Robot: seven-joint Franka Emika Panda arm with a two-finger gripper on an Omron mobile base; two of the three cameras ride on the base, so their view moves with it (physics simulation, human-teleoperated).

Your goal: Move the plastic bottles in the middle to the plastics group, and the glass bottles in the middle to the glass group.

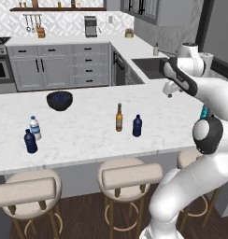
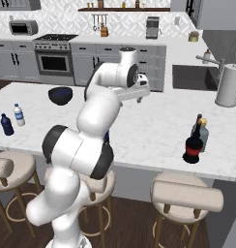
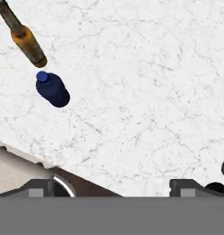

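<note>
Amber bottle (image 1: 119, 117) stands just beside navy bottle (image 1: 137, 126) mid-counter; its yellowish label is unreadable. Red-labelled dark bottle (image 2: 192, 148) sits by the glass group (image 2: 201, 131). My gripper (image 3: 112, 188) hangs released, empty.

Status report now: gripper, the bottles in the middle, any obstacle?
Gripper open, empty, above bare counter. Amber bottle and navy bottle upright mid-counter, untouched. Nothing blocks them.
</note>
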